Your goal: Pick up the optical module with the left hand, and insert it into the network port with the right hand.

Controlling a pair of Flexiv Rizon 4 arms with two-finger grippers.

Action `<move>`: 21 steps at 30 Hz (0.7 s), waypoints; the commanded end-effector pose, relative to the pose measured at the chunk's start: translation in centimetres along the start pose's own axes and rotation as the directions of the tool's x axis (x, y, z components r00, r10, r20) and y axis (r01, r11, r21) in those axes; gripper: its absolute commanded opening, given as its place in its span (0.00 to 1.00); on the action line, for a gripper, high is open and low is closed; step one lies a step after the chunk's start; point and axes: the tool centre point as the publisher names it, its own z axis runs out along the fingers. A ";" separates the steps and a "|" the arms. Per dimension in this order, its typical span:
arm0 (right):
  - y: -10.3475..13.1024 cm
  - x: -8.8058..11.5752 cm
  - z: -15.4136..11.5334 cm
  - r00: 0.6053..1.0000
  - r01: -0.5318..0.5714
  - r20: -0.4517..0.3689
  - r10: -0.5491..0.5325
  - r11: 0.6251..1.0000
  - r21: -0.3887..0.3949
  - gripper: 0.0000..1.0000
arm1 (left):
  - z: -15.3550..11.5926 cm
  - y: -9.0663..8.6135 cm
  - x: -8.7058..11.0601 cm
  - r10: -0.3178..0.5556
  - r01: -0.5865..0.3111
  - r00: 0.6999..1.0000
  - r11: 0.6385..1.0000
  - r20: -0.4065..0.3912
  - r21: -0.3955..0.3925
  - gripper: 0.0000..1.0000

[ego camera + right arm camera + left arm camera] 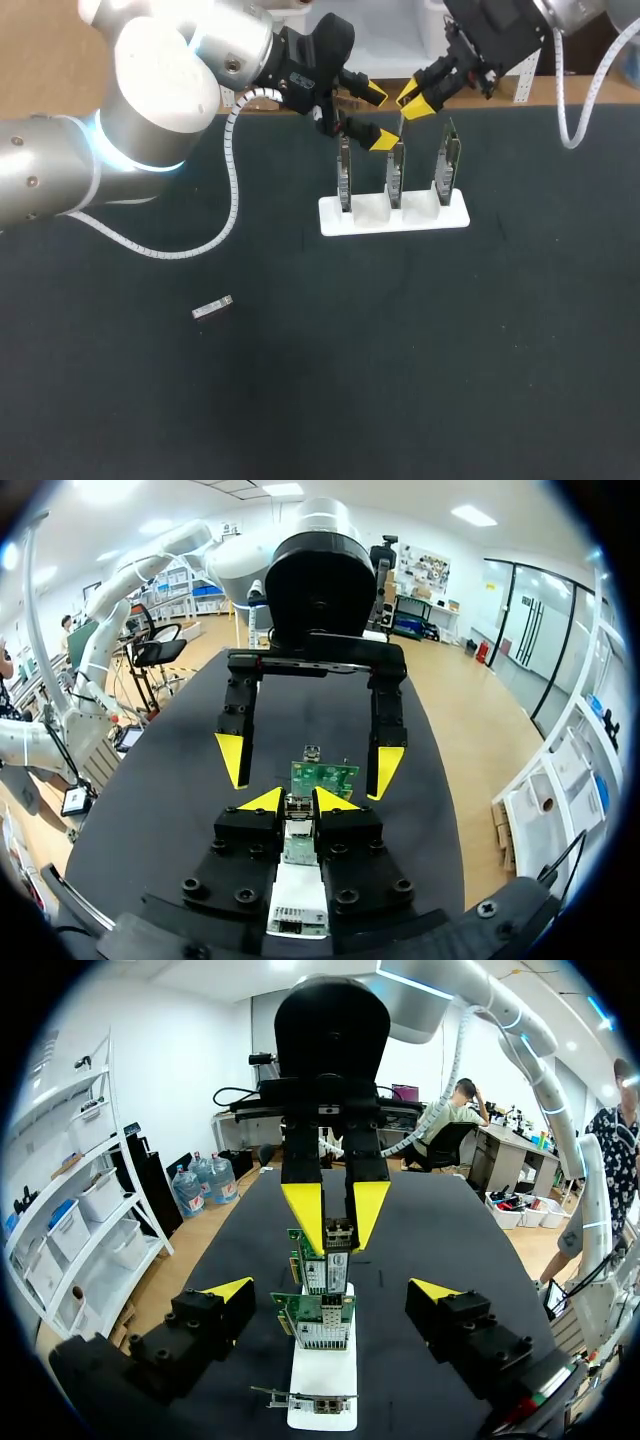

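Table (470,350) from overhead: a white holder (335,220) sits toward the far edge with three network cards (396,172) standing upright in a row. The left gripper (378,117) comes in from the left and hangs near the middle card, fingers spread and empty. The right gripper (413,100) drops in from the far right corner, tips nearly together above the middle card; what it carries is too small to tell from here. Well apart from all that, a small silver piece (212,308) lies flat on the dark mat nearer the front. Over to the left wrist view: the left gripper (331,1288) is wide open, a yellow tip on either side of the row of cards (320,1320) and touching none. Straight ahead, the right gripper (337,1215) points down, and there it is, the optical module (338,1232), a small grey block pinched between the two tips and sitting right on top of the middle card. Now the right wrist view: the right gripper (298,800) has its tips closed in tight on the module (297,818) from both sides, the holder (297,895) directly under it. A green card (325,777) stands just ahead, and beyond that the left gripper (308,764) hangs open, holding nothing. Whether the module is meeting the middle card's port, I cannot tell.
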 end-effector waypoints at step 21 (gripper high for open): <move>-0.6 0.3 0.8 0.999 -0.038 0.001 0.038 0.999 -0.012 0.00 | 0.0 0.2 -0.1 -0.001 0.001 1.000 1.000 -0.006 0.003 1.00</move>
